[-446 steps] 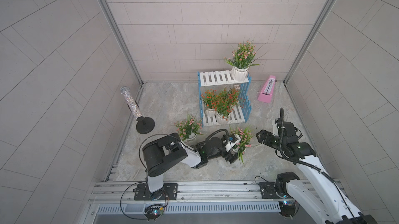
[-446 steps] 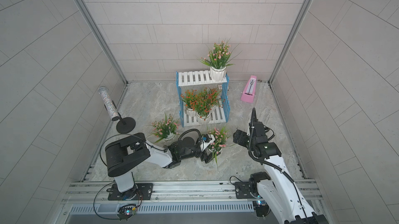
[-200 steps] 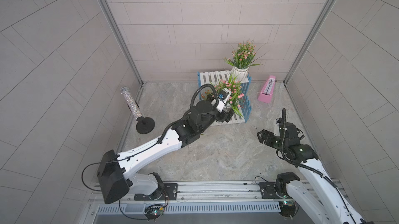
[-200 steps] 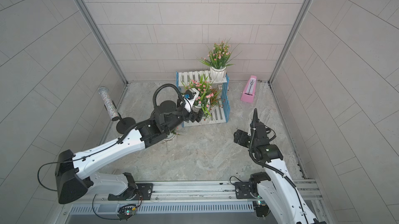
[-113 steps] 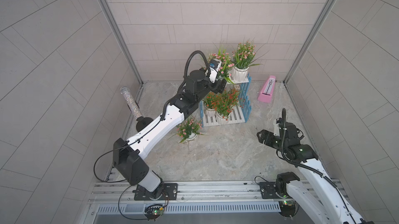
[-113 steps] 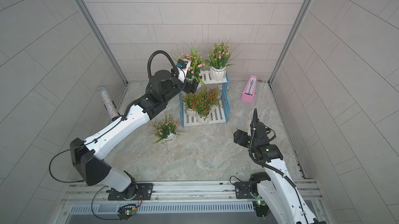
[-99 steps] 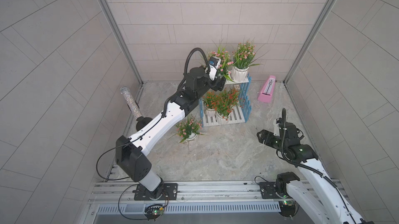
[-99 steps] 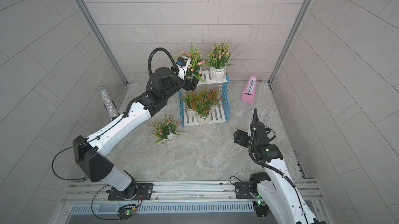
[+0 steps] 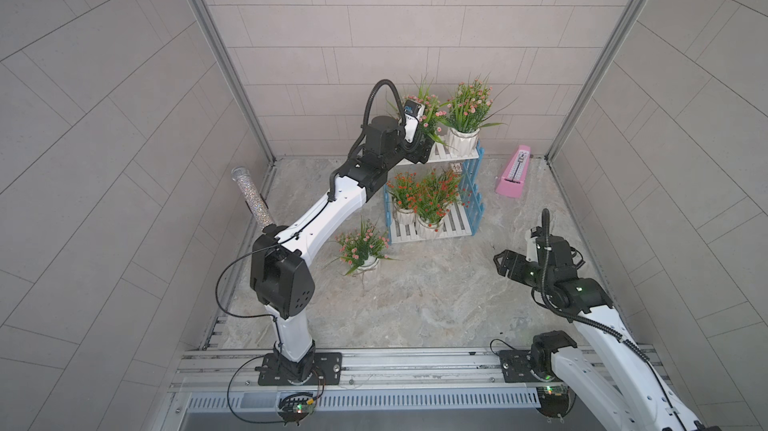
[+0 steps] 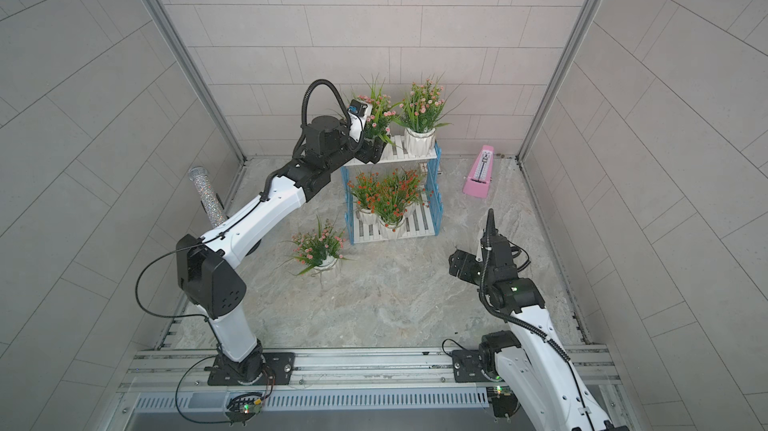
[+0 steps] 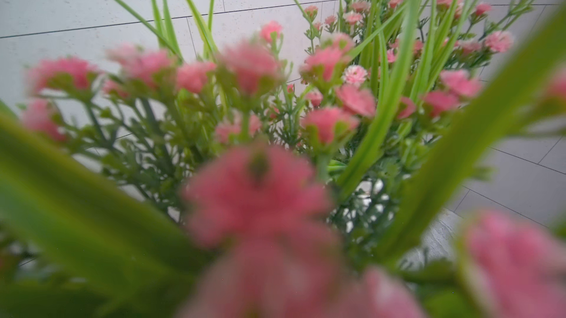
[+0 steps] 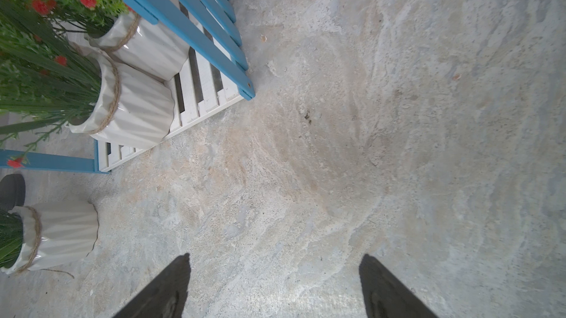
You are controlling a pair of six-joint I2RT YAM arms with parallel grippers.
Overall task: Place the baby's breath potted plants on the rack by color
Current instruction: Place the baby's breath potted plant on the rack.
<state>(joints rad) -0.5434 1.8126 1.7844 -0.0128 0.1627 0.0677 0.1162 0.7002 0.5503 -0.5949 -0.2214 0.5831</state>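
Setting: grey tiled walls around a marbled stone counter [image 9: 432, 304]; the blue-and-white rack [image 9: 475, 184] stands at the back, with a pink metronome [image 9: 514, 174] beside it.
Left claw [image 9: 420, 147]: up at the rack's top shelf, and the carried pink plant [image 9: 428, 111] rises straight out of it. The jaws are hidden by sprays, but I read it as grasping that pot.
Right claw [image 12: 275, 285]: released, fingers wide apart over bare counter, holding nothing.
Top shelf: one pink plant [image 9: 467, 111] already stands at the far end, close beside the carried one.
Lower shelf: orange-red plants [image 9: 424, 196] bunched together.
Waiting: last pink plant [image 9: 360, 248] upright on the counter, near the rack's front corner.
Handling: likely light and top-heavy. The glossy ribbed pots may slip, so grip the pot wall under the twine band, never the soft sprays.
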